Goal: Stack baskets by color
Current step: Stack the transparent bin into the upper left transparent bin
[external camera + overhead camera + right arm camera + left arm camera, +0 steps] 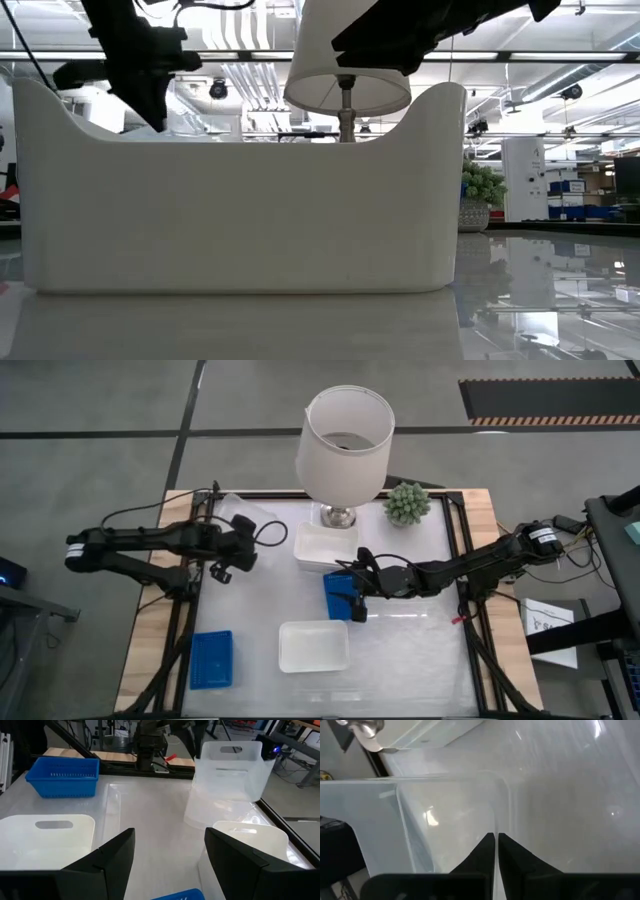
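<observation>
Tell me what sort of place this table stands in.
Probably an industrial lab or workshop hall: bare ceiling ducts and strip lights behind the table, a concrete floor, and hazard-striped matting.

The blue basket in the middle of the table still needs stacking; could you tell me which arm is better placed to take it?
Probably the right: its open gripper hovers directly over that blue basket, while the shut left gripper sits across the table.

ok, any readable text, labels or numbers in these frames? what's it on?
None legible.
Sheet of paper off the table's right edge: dark print, too small to read.
White bands on the left arm and right arm: no readable marking.
Blue baskets, white baskets, clear container, lampshade: no labels visible.
Shelf boxes in the room behind: blurred.
</observation>
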Robot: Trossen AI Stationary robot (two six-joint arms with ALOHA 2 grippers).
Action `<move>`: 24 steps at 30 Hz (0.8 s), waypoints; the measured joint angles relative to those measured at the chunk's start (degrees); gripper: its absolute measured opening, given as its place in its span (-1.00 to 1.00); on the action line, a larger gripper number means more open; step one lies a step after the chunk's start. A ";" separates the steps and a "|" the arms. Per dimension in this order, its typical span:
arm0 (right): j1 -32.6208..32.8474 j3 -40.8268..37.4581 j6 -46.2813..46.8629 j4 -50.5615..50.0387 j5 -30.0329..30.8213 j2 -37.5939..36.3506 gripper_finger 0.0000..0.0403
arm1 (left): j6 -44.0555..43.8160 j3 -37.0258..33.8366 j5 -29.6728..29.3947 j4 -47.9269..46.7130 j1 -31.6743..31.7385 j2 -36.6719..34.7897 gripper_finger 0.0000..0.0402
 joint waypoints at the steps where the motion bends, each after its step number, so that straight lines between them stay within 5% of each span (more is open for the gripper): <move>1: -0.01 -0.02 0.21 0.00 0.00 0.00 0.16 | 0.04 0.00 0.02 -0.02 0.00 0.35 -1.00; 24: -0.01 -0.02 0.38 0.00 0.02 0.00 0.16 | -0.78 -0.31 0.04 -0.61 0.00 -0.07 -1.00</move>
